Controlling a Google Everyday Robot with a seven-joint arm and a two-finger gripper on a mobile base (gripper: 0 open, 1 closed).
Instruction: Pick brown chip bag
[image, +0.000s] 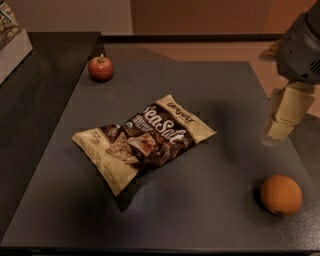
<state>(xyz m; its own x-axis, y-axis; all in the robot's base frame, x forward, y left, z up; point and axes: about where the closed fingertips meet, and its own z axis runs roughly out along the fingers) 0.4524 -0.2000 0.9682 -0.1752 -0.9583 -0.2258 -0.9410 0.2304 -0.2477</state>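
The brown chip bag (145, 140) lies flat near the middle of the grey table (200, 210), turned diagonally. It has a dark brown centre, cream ends and white "Sea Salt" lettering. My gripper (284, 116) hangs at the right edge of the view, above the table's right side. It is well to the right of the bag, apart from it, and holds nothing that I can see. The grey arm housing (302, 47) sits above it.
A red apple (100, 68) stands at the table's far left corner. An orange (281, 194) sits at the near right, below the gripper. A darker counter (35, 100) runs along the left, with a white box (10, 42) at its far end.
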